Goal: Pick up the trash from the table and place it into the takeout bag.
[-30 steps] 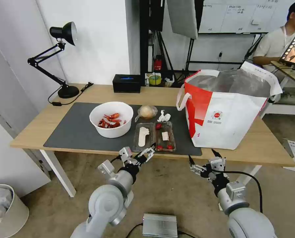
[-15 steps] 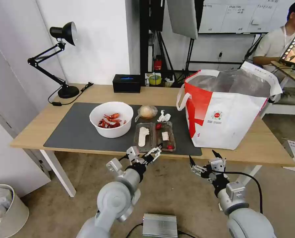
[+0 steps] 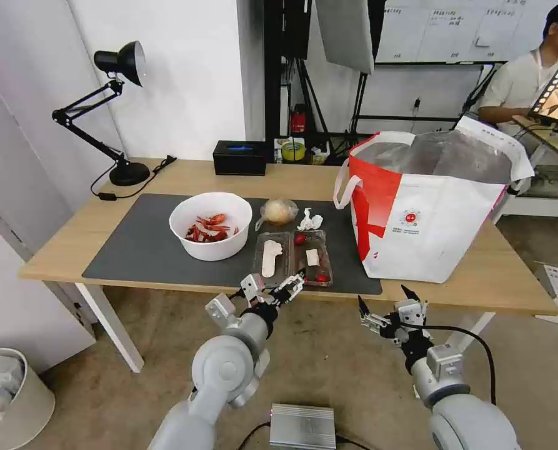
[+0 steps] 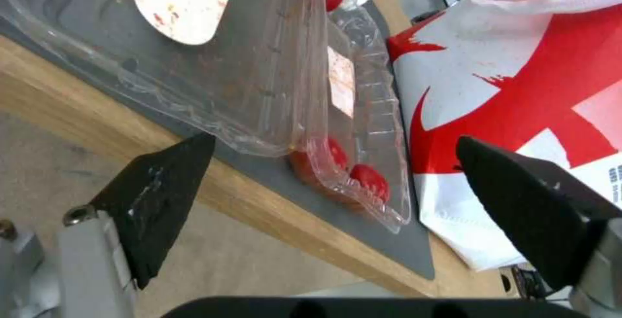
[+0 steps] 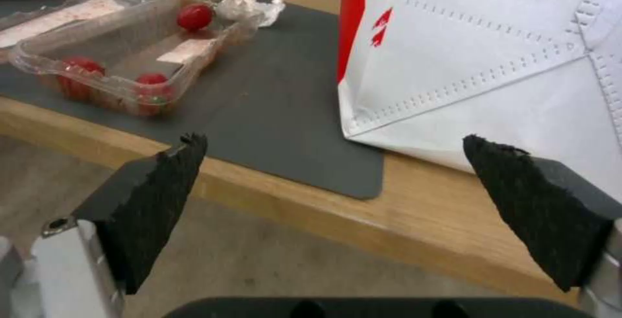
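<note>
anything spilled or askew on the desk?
Nothing spilled. One oddity: the clear tray lies open at the mat's front edge, with tomatoes left in one half. Bowl and bag stand upright. Left gripper is open at the tray.

White wall [image 3: 185, 75], black desk lamp [image 3: 113, 106], concrete floor [image 3: 328, 369]

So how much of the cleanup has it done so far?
None yet. The bowl, clamshell tray, wrapped ball and tissue all sit on the table, outside the takeout bag. The open left hand is at the tray's near edge; the right hand hangs open near the table's front edge, beside the bag.
</note>
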Available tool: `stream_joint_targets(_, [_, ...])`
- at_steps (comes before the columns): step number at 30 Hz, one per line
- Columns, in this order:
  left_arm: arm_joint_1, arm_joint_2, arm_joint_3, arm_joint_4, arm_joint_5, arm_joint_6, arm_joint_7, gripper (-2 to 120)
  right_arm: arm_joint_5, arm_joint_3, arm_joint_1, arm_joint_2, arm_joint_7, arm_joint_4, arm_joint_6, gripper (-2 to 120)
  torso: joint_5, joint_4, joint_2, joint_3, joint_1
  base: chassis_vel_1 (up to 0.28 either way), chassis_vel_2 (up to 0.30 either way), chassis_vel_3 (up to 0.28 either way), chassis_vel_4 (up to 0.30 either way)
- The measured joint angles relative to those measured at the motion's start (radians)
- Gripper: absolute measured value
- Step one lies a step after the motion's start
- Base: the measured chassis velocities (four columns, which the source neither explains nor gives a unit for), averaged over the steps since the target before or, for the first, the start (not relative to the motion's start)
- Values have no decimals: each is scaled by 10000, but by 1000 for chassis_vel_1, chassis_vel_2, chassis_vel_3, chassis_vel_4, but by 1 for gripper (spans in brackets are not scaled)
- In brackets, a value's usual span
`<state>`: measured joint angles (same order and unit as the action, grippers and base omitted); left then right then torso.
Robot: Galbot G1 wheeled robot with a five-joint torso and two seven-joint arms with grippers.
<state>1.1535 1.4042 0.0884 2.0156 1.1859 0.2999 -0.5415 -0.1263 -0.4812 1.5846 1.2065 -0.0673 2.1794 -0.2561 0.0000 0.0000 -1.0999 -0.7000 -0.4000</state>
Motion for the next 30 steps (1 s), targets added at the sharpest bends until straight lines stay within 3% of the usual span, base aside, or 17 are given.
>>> stream_joint_targets(15, [-203, 179, 8, -35, -17, -812, -30, 100, 79, 49, 37, 80, 4, -150, 163, 100, 0, 0, 0, 0, 0, 0, 0, 0, 0])
stream_joint_targets(30, [-285, -154, -117, 498, -406, -1190, 502, 100, 95, 80, 15, 98, 14, -146, 170, 100, 0, 0, 0, 0, 0, 0, 0, 0, 0])
